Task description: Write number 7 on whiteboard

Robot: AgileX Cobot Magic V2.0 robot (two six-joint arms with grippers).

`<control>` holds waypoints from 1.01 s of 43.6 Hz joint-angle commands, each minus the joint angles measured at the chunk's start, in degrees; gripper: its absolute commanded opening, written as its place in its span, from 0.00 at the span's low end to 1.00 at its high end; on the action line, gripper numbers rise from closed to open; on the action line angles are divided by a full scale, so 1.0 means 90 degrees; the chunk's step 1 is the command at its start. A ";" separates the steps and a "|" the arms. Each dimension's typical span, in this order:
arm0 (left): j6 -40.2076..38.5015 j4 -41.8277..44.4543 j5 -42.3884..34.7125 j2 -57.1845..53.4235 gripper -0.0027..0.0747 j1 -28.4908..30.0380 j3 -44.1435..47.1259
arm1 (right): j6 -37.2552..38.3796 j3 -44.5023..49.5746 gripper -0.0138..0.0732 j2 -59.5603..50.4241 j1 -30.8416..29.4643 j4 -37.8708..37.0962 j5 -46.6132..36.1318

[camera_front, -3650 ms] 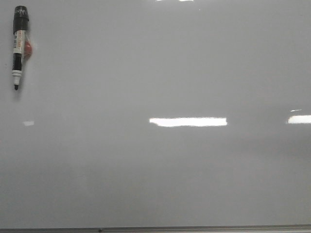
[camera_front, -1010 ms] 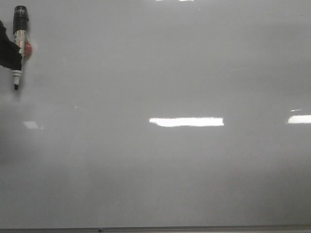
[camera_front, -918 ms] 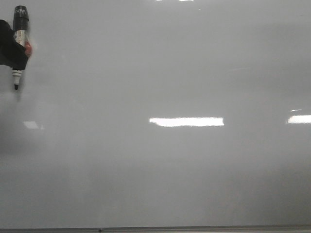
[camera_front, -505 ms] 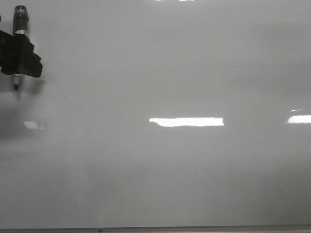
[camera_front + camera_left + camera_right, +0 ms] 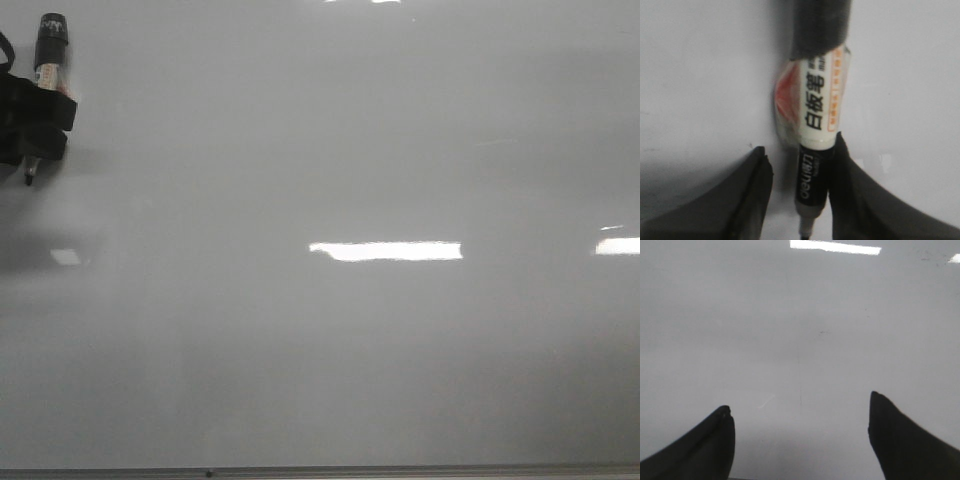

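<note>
Left gripper (image 5: 30, 125), newly arrived, straddles the marker (image 5: 48, 60) on the blank whiteboard (image 5: 350, 350), its closure unclear; right gripper (image 5: 800, 440) gapes idle.

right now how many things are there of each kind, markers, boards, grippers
marker: 1
whiteboard: 1
grippers: 2, left gripper around the marker, right gripper holding nothing
written digits: 0
total: 4

black-capped marker (image 5: 47, 60), white-labelled barrel (image 5: 823, 100)
</note>
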 commanded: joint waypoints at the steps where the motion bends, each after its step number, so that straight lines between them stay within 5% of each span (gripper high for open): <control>1: -0.0018 -0.0013 -0.0482 -0.0083 0.23 -0.0055 -0.0197 | -0.0045 -0.0229 0.82 0.0019 -0.0042 -0.0054 -0.0498; 13: -0.0018 -0.0013 0.0285 -0.0832 0.08 -0.0055 -0.0197 | -0.0045 -0.0238 0.82 0.0019 -0.0042 -0.0047 -0.0538; 26: 0.0066 0.0564 0.3251 -0.2526 0.04 -0.0055 -0.0499 | -0.0045 -0.0888 0.82 0.0019 -0.0022 0.0047 0.1068; 34: 0.1125 0.0409 0.5260 -0.2998 0.04 -0.0055 -0.1236 | -0.0063 -0.1334 0.82 0.0019 -0.0022 0.0047 0.1919; 44: 0.3353 -0.1410 0.6614 -0.2809 0.04 -0.0234 -0.1786 | -0.0823 -0.1430 0.82 0.0092 0.0050 0.0424 0.2199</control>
